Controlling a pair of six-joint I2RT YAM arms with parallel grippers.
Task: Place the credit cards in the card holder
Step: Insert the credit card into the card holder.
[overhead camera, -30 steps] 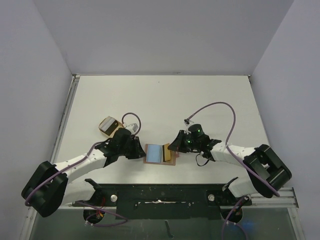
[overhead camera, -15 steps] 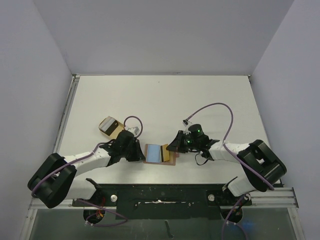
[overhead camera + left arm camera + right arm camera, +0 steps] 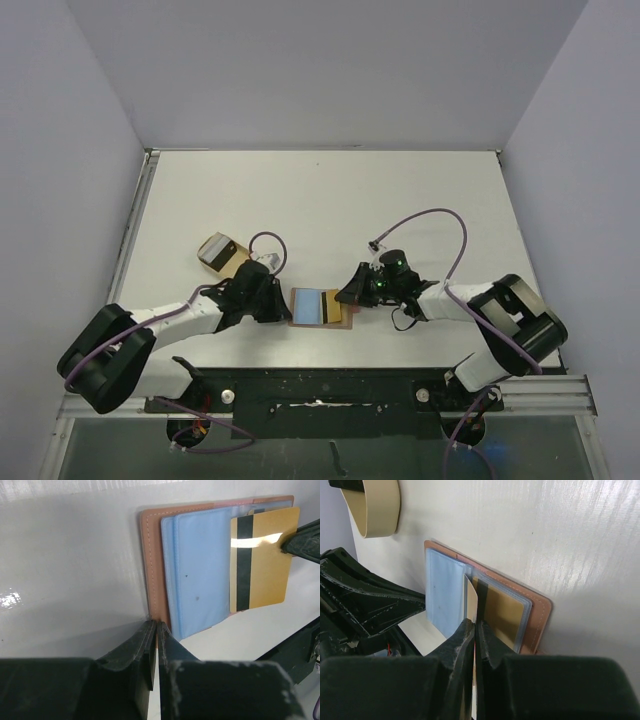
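My white arms carry black joints and looping purple cables; left gripper and right gripper are black.

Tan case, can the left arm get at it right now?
Likely yes, but not at once. The tan case lies close by, just beyond that arm's wrist, with something grey and black on it. The left gripper is shut at the edge of the holder, seemingly pinching it, and must let go first.
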